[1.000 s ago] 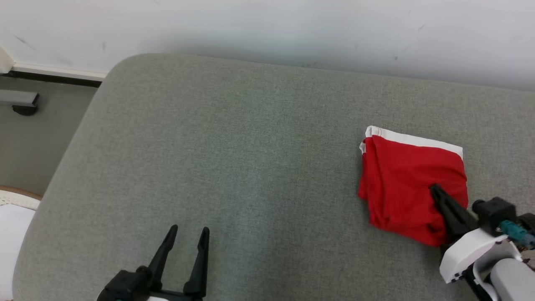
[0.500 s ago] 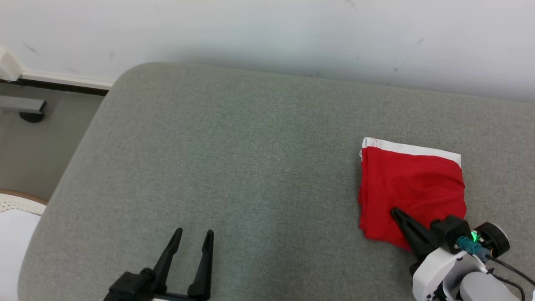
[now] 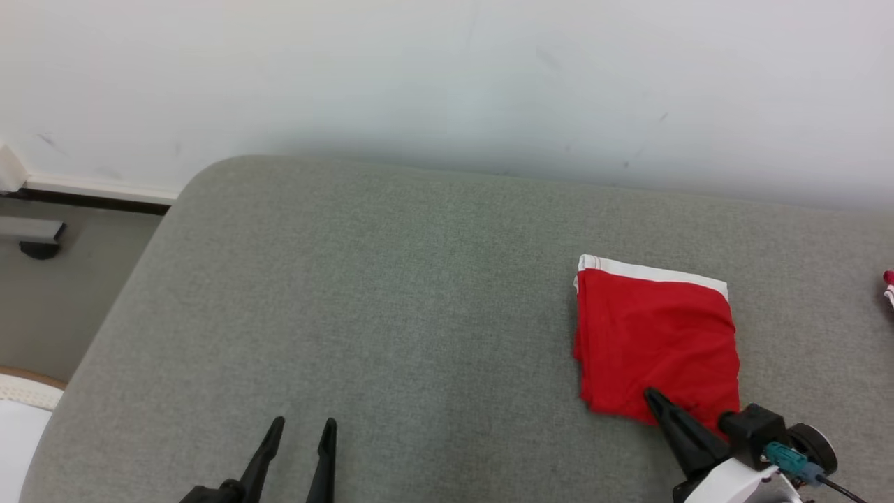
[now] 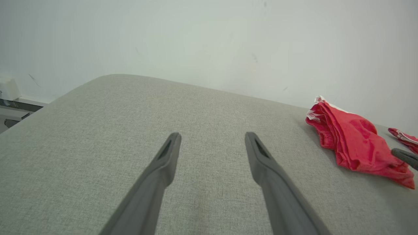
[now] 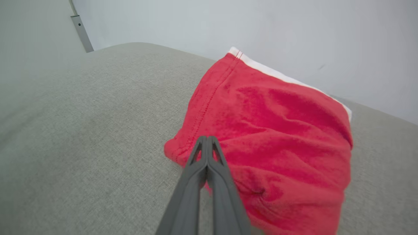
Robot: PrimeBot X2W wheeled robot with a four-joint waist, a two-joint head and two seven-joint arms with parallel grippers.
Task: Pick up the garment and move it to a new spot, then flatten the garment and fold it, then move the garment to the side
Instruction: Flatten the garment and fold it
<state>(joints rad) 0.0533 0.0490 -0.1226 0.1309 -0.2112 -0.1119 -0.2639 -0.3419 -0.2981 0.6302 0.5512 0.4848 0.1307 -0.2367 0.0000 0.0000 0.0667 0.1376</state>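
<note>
The garment [image 3: 653,342] is a red piece with a white band along its far edge, lying folded on the grey cushioned surface [image 3: 384,314] at the right. My right gripper [image 3: 649,395] is shut, its tips over the garment's near edge with no cloth pinched between them. In the right wrist view the closed fingers [image 5: 206,140] point at the near-left corner of the garment [image 5: 271,130]. My left gripper [image 3: 304,423] stands open at the lower left, far from the cloth. The left wrist view has the left gripper [image 4: 212,135] spread over bare fabric and the garment [image 4: 356,143] at the right.
A second red-and-white cloth [image 3: 888,286] peeks in at the right edge, beyond the garment. The white wall [image 3: 447,84] runs behind the surface. Left of the cushion's rounded corner lie floor [image 3: 63,300] and a pale round object [image 3: 17,419].
The head camera has tilted, shifting the whole picture. My right gripper, still shut, has drawn back from the middle of the garment to its near edge. The left gripper stays open.
</note>
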